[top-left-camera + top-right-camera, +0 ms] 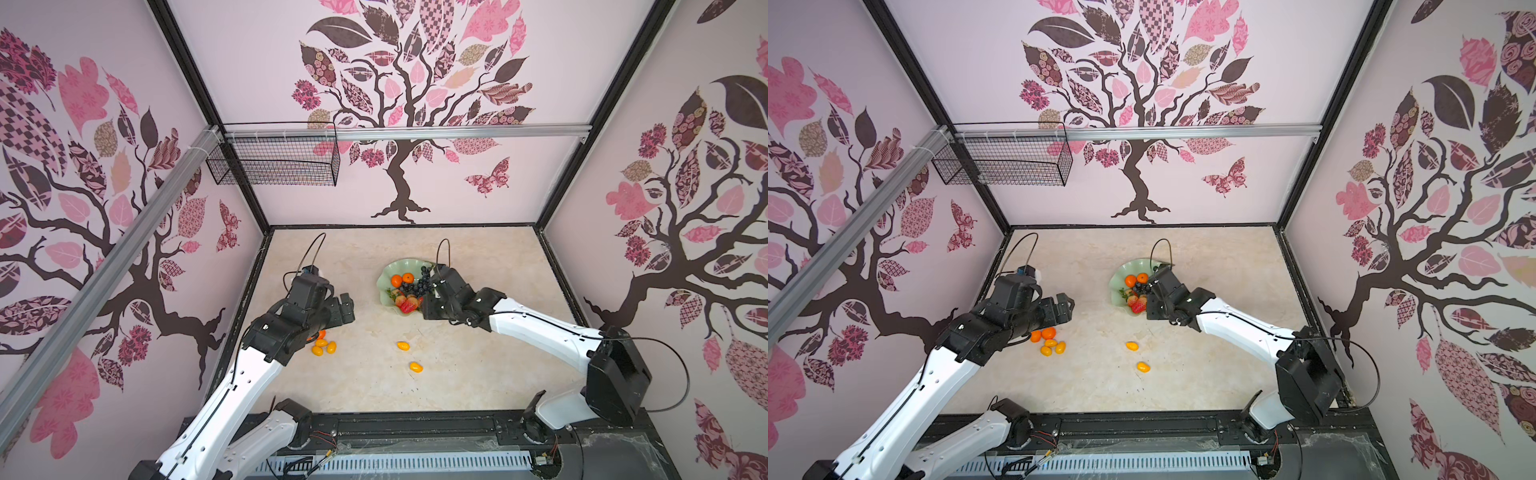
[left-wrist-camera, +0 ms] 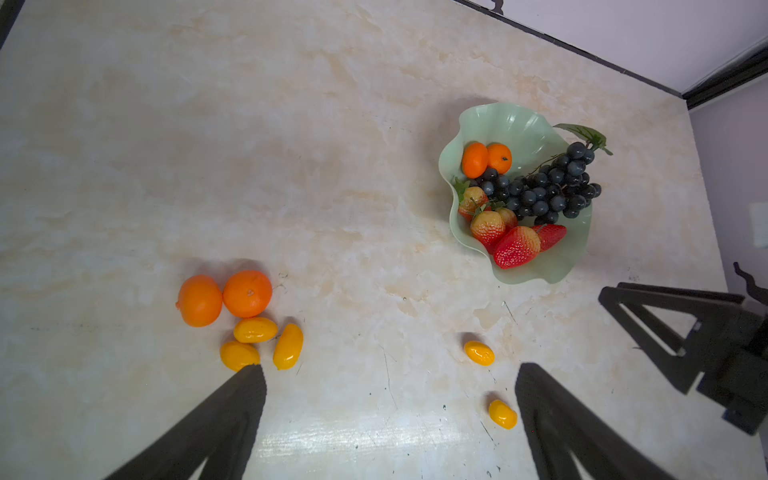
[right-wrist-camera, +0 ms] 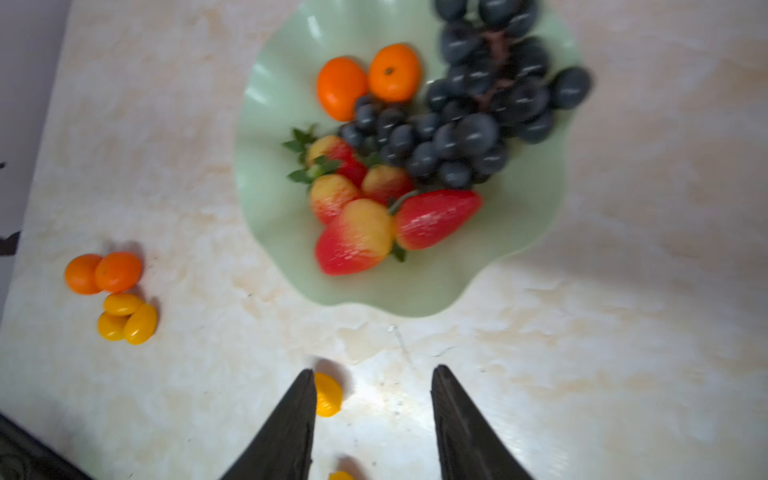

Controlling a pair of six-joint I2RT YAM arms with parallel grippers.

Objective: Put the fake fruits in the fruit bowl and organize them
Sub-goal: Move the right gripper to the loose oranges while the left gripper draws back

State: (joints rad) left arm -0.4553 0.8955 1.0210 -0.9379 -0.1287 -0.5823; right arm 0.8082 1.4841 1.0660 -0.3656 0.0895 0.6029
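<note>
The fruit bowl (image 3: 415, 295) sits far-centre on the worktop (image 3: 623, 332). The right fingers (image 3: 291, 415) and left fingers (image 2: 232, 407) stand apart, empty. Best to centre the right pair astride the yellow oval (image 3: 328, 395) just near of the bowl, then close gently.

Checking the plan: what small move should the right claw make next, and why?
Probably centre the right claw over the nearest yellow oval before lowering. Its jaws stand open and empty; in the right wrist view that oval lies on the table beside one finger, off-centre between the two, outside the fruit bowl.
</note>
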